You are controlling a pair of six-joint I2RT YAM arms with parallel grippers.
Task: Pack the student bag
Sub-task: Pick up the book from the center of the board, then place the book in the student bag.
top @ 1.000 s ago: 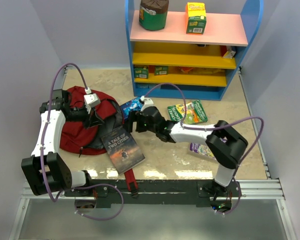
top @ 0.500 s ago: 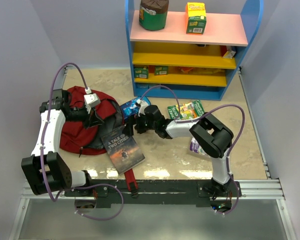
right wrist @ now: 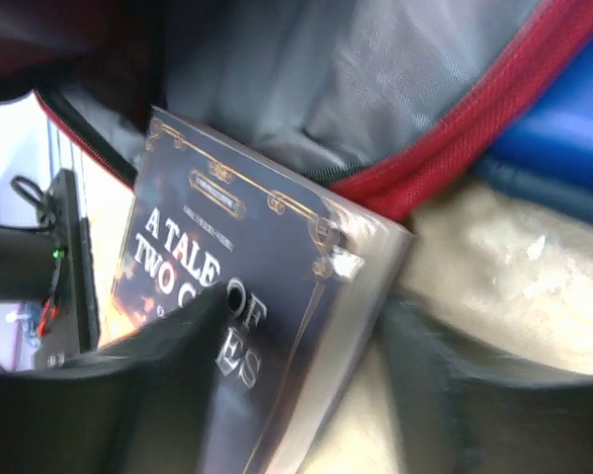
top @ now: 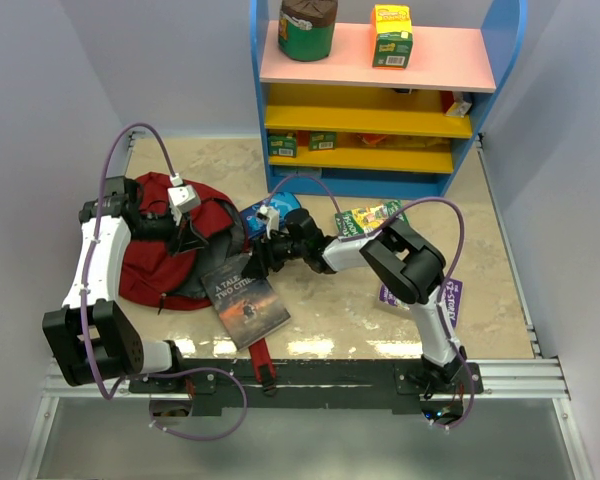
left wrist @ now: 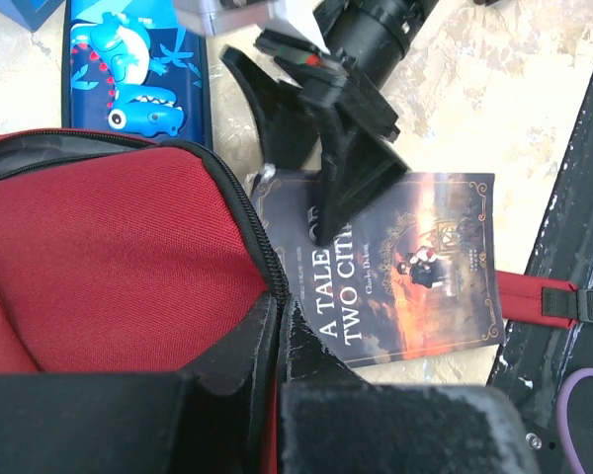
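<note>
Beside the book (top: pixel 247 298), the dark red student bag (top: pixel 152 258) gapes, grey-lined.

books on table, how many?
3: A Tale of Two Cities by the student bag, green book near the shelf, purple book under the right arm. More may be hidden.

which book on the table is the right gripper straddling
A Tale of Two Cities, the dark one beside the red backpack; the green book and purple book lie apart, further right.
</note>
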